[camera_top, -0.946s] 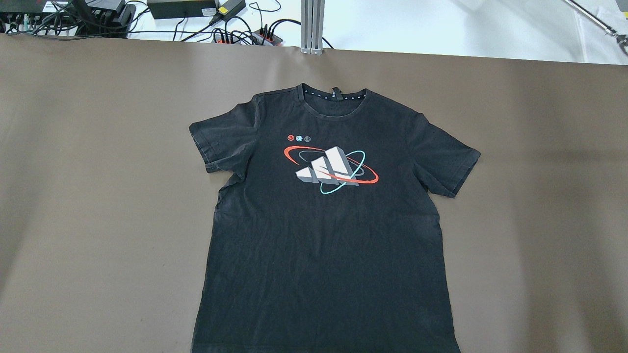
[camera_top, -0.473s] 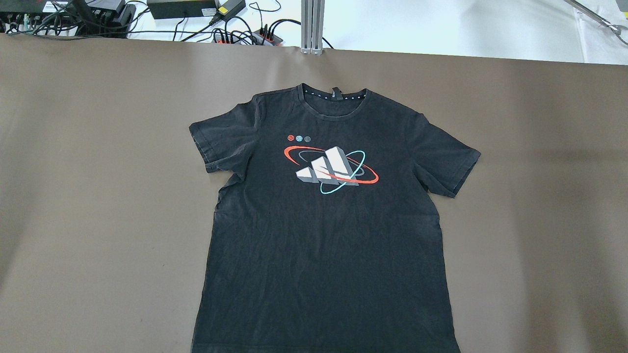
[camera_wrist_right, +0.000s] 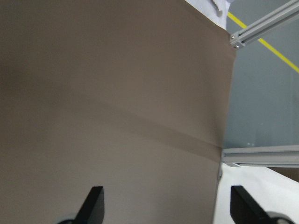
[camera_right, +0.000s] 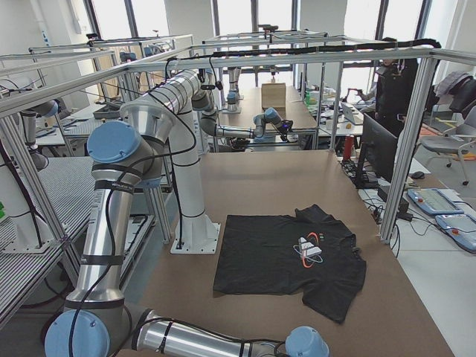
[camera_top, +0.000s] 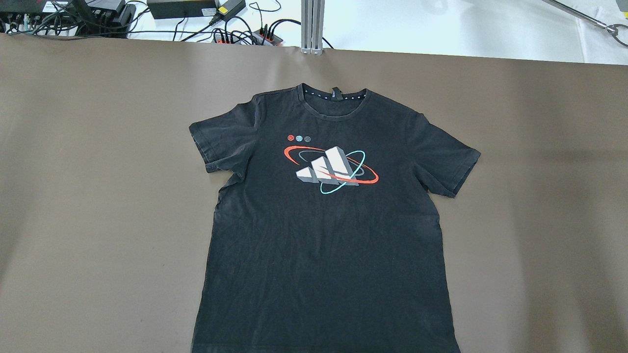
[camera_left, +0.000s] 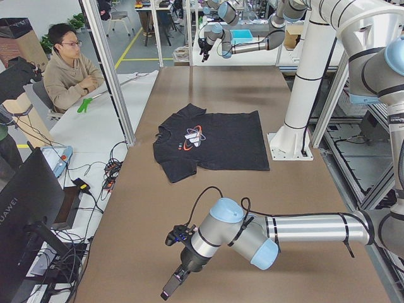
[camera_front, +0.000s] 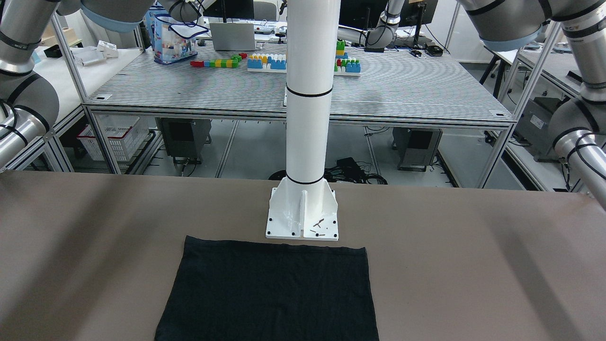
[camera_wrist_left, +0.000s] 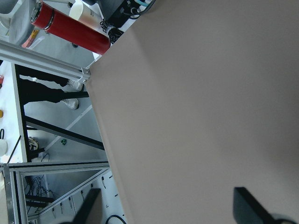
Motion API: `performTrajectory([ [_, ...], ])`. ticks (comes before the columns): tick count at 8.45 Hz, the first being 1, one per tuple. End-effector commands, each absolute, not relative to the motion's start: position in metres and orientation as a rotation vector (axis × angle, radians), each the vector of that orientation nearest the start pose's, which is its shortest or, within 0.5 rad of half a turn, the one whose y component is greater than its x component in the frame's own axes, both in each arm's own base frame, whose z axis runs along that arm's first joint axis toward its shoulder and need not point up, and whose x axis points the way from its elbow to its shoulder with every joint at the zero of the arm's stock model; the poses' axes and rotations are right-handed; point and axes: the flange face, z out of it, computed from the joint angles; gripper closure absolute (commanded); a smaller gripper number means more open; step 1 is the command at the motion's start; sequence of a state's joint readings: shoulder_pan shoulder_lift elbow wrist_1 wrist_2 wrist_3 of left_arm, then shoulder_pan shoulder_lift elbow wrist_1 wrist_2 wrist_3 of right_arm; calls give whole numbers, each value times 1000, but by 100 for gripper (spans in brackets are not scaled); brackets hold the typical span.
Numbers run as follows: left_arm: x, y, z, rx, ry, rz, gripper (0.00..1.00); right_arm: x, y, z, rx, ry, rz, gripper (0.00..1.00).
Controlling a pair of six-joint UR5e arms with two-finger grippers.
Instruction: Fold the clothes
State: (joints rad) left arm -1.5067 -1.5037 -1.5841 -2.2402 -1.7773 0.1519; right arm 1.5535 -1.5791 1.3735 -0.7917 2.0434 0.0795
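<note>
1. Front view: the shirt (camera_front: 267,293) lies flat on the brown bench (camera_front: 473,265), its hem just beside the white pole's base plate (camera_front: 302,222). This view shows how near the hem is to that plate; a fold swept toward the pole could catch the cloth on it. No gripper shows here.

2. Overhead view: the shirt (camera_top: 326,220) is spread face up, collar far, both sleeves out, print (camera_top: 331,169) showing. This view gives nearly the full outline; neither arm is in it. The thin cloth could bunch or drag if pinched at one layer only.

3. Left side view: the left gripper (camera_left: 173,287) hangs low near the bench end, well apart from the shirt (camera_left: 211,139). A person (camera_left: 69,66) sits beyond the bench edge. The long reach risks a skewed approach.

4. Right side view: the shirt (camera_right: 290,256) lies beside the pole (camera_right: 190,178); the right gripper is not seen here.

5. Left wrist view: two dark fingertips (camera_wrist_left: 250,210) stand wide apart over bare bench (camera_wrist_left: 196,93), grasping nothing.

6. Right wrist view: fingertips (camera_wrist_right: 96,200) likewise spread, released, over bare bench (camera_wrist_right: 117,70); no shirt in sight, so each arm must travel before any grasp.
</note>
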Motion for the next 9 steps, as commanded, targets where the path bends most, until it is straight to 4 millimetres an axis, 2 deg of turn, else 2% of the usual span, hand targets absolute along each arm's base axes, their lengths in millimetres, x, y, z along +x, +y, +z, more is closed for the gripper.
performTrajectory([
  [1, -79, -499, 636, 626, 195, 273, 0, -22, -547, 647, 468, -680, -27, 5],
  [3, -79, -492, 639, 632, 200, 273, 0, -91, -557, 618, 438, -752, -19, 5],
  [4, -79, -490, 639, 638, 208, 246, 0, -128, -554, 604, 422, -812, 12, 6],
  [6, -78, -496, 636, 642, 201, 234, 0, -204, -559, 562, 392, -908, 47, 5],
  [7, -77, -498, 634, 643, 207, 218, 0, -238, -570, 536, 397, -920, 149, 6],
  [8, -77, -501, 632, 646, 209, 212, 0, -270, -577, 520, 372, -916, 261, 6],
  [9, -77, -502, 631, 646, 208, 210, 0, -283, -585, 512, 369, -893, 283, 6],
])
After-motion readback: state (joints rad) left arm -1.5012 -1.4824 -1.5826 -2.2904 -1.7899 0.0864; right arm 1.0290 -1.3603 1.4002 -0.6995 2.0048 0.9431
